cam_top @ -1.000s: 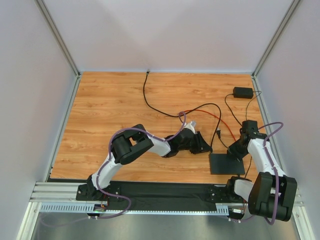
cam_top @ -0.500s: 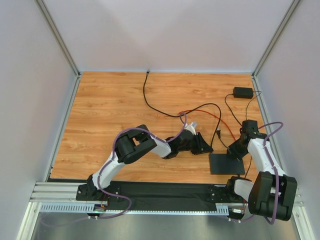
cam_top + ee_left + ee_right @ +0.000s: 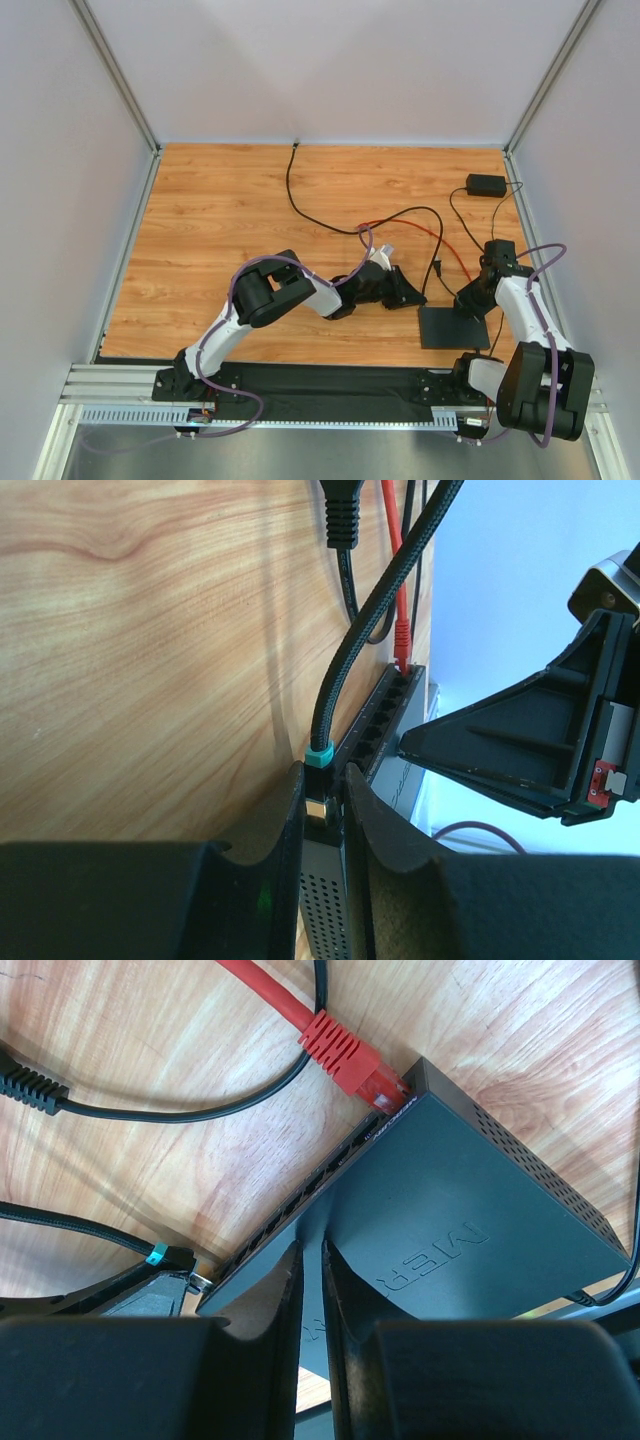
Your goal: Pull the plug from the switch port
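The switch is a thin matte-black box (image 3: 455,330) lying at the near right of the floor. A row of ports runs along its edge (image 3: 385,715). The plug (image 3: 318,757) has a teal ring, a gold metal tip and a black braided cable, and sits at the box's back left corner. My left gripper (image 3: 323,780) is shut on this plug; whether the plug is seated I cannot tell. It also shows in the right wrist view (image 3: 160,1256). My right gripper (image 3: 312,1250) is shut, its tips resting on the box's top (image 3: 480,1210). A red plug (image 3: 350,1060) sits in the far port.
A small black adapter brick (image 3: 486,185) lies at the back right. Black cables (image 3: 300,205) and a red cable (image 3: 440,235) loop over the wooden floor behind the box. White walls enclose three sides. The two grippers (image 3: 412,295) (image 3: 468,303) are close together.
The left arm's elbow has shifted slightly right and toward the switch. The left gripper stays at the box's corner. The right arm has not moved.
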Controlling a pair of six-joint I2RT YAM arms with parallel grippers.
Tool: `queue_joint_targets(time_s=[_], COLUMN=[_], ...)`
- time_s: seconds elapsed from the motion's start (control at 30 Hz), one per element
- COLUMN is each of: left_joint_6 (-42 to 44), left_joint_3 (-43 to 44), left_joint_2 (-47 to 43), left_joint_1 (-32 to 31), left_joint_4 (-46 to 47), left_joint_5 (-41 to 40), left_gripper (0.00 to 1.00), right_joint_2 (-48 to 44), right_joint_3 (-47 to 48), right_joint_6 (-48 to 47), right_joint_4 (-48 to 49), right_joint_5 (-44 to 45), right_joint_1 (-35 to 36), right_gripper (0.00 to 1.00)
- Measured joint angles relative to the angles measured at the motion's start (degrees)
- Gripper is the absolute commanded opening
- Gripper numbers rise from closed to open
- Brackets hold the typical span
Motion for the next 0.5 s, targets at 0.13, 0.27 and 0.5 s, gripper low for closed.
queue_joint_targets(time_s=[0.13,0.27,0.5], left_joint_6=[0.0,0.0,0.9], left_joint_3=[-0.6,-1.4,-3.5], left_joint_2=[0.6,1.4,2.5], left_joint_1=[0.0,-0.1,-0.4], left_joint_4=[2.6,5.6,12.0], left_joint_5=[-0.1,-0.4,-2.6], left_gripper=[0.0,0.0,0.0], right_joint_2=[0.7,1.2,1.6], right_joint_3=[0.3,0.5,0.7], right_joint_6=[0.0,0.2,0.5], right_joint_4=[0.0,0.0,0.1], right_joint_5=[-0.1,-0.2,-0.1], right_joint_1=[0.0,0.1,0.3], right_gripper=[0.13,0.13,0.13])
